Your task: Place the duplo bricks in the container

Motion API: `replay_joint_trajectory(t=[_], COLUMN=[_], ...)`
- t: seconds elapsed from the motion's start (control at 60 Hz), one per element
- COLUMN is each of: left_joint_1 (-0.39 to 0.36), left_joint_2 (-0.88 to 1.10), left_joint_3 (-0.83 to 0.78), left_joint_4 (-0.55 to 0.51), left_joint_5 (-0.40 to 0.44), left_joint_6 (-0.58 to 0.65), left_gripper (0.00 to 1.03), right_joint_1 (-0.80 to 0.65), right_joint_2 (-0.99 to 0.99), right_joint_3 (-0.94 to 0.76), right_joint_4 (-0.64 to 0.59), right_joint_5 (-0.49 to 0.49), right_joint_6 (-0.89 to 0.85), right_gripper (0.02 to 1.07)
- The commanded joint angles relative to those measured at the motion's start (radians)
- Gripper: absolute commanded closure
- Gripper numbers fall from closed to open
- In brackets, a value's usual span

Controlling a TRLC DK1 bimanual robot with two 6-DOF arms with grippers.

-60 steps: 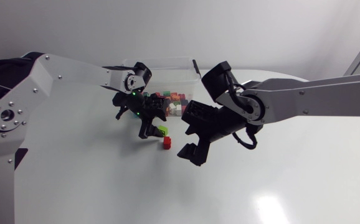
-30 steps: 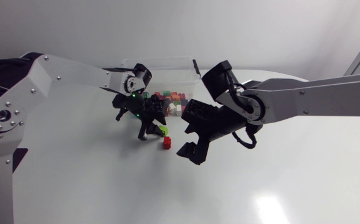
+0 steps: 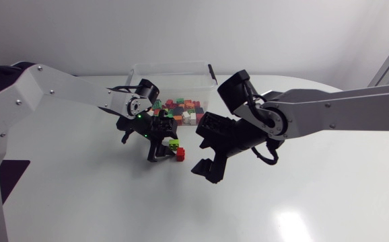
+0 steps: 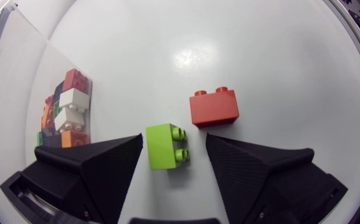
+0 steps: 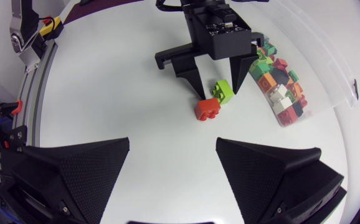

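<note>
My left arm's black wedge-fingered gripper (image 3: 163, 146) hangs over the table's middle, its fingers spread and set down on either side of the small lime-green duplo brick (image 4: 165, 146). The brick lies on its side between them, its long axis along the fingers and its studs facing one finger. One finger is just beside the brick's smooth face and the other stands a little off the studs, so nothing is pinched yet.

Just ahead of the fingertips and near the green brick sits the red duplo brick (image 4: 214, 109), on its side. It is outside the jaws.

Toward the table's far edge lies the clear plastic container (image 3: 174, 72), with a heap of mixed coloured bricks (image 3: 183, 110) already in it. The green brick is only a short way from it.

My right arm's black gripper (image 3: 205, 148) hovers just beyond the red brick, spread wide and empty — the farther of the two from the green brick.

A second ago the left gripper sat closer to the container with the green brick beside its fingertips — it has since come forward to straddle it. Both loose bricks have kept their places.
</note>
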Motion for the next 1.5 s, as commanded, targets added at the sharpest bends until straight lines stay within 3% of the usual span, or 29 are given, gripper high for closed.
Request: replay_joint_trajectory(t=[0.0,0.067,0.117,0.233,0.483,0.717,1.017,1.483], left_joint_1=[-0.007,-0.012,-0.014,-0.021,-0.009,0.039,0.104,0.151], left_joint_2=[0.016,0.020,0.020,0.025,-0.007,-0.241,-0.494,-0.592], left_joint_3=[-0.052,-0.055,-0.057,-0.067,-0.097,-0.196,-0.264,-0.219], left_joint_4=[-0.018,-0.018,-0.018,-0.018,-0.053,-0.114,-0.080,0.128], left_joint_5=[-0.025,-0.026,-0.026,-0.026,-0.042,-0.040,-0.019,-0.019], left_joint_6=[-0.010,-0.024,-0.032,-0.052,-0.072,-0.087,-0.216,-0.498], left_gripper=[0.30,0.32,0.48,0.70,0.73,0.73,0.73,0.73], right_joint_1=[0.008,0.010,0.015,0.034,0.062,0.084,0.096,0.051], right_joint_2=[-0.030,-0.039,-0.043,-0.048,-0.039,0.036,0.185,0.426], right_joint_3=[-0.028,-0.032,-0.037,-0.057,-0.062,0.001,0.122,0.495], right_joint_4=[0.005,0.003,0.003,0.020,0.034,0.031,0.003,-0.361], right_joint_5=[-0.007,-0.007,-0.007,0.010,0.021,0.011,0.002,0.067], right_joint_6=[-0.015,-0.014,-0.012,-0.012,-0.020,-0.074,-0.201,-0.520], right_gripper=[0.07,0.07,0.07,0.07,0.07,0.07,0.07,0.07])
